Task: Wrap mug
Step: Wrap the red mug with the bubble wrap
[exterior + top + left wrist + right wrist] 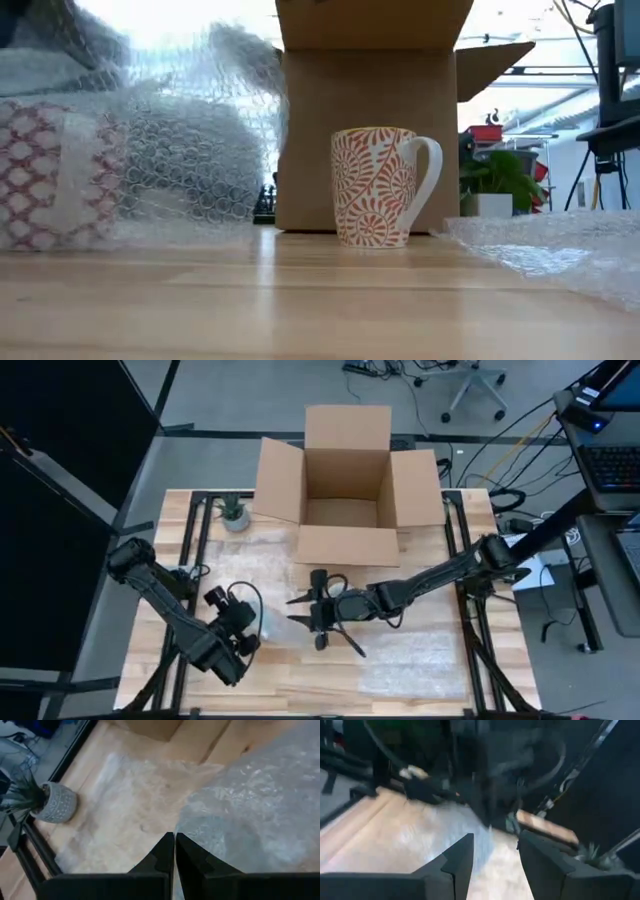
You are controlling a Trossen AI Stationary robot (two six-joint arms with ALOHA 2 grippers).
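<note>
A white mug with an orange leaf pattern (378,186) stands upright on its base on the wooden table, in front of the cardboard box (370,120). At the left of the low view, a red-patterned bundle (55,175) lies under bubble wrap (190,160). My left gripper (248,632) is near the table's front left, shut at the edge of that bubble wrap (250,810). My right gripper (303,610) hovers open just right of the bundle, nothing between its fingers (462,860). My left gripper is shut on the bubble wrap where the sheet's edge (176,831) runs in between the fingertips. One layer or several, I cannot tell. The rest of the wrap lies bunched over the bundle and on the table beyond the fingers.
The open cardboard box (345,485) stands at the table's far middle. A small potted plant (235,512) sits at the far left. More bubble wrap (420,650) is spread over the right half of the table (500,650).
</note>
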